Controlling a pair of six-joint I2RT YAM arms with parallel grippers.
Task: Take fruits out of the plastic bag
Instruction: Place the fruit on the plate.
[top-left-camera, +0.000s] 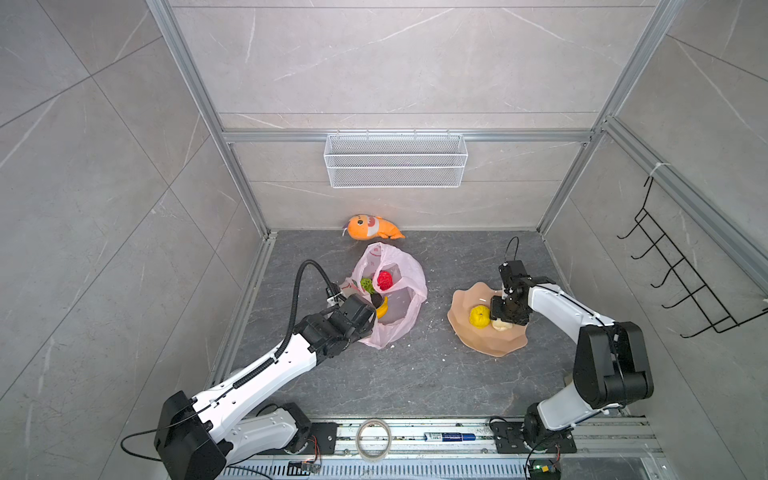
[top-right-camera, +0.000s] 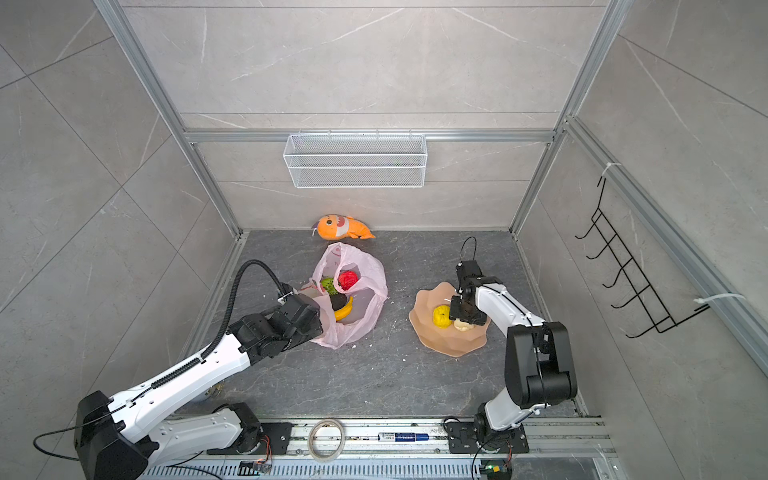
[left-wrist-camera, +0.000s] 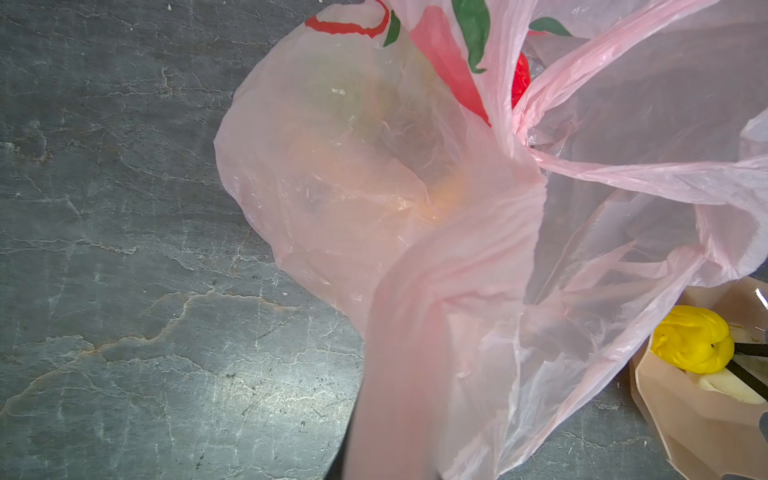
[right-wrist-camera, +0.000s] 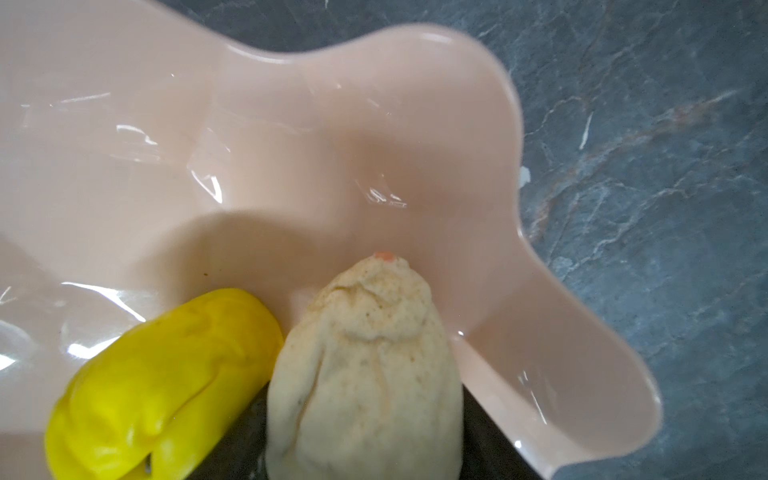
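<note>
Left tool (top-left-camera: 343, 298): closed on the near rim of the plastic bag (top-left-camera: 409, 282), pinching a fold of thin pink film. It probably holds there to keep the mouth gaping and stop the bag sliding.
Right tool (top-left-camera: 503, 320): low over the plate (right-wrist-camera: 291, 145), with its jaws on either side of the beige piece (right-wrist-camera: 365, 374). Whether they clamp it or stand free of it cannot be told.
Beige piece: down in the plate, touching the yellow lumpy piece (right-wrist-camera: 166, 386) beside it.
Plate: peach and scalloped, on the counter (top-left-camera: 415, 374), well apart from the bag on the robot's right. It appears to serve as the drop-off spot.
Bag: lying crumpled on the counter, mouth open upward.
Fruit inside: the red piece (top-left-camera: 385, 280), green ball (top-left-camera: 367, 285), dark avocado (top-left-camera: 376, 300) and banana (top-left-camera: 382, 308) are clustered just inside the mouth.
Progress: judged partway, with two out and four showing inside.
Plush shark (top-left-camera: 372, 227): by the back wall beyond the bag, not involved.
</note>
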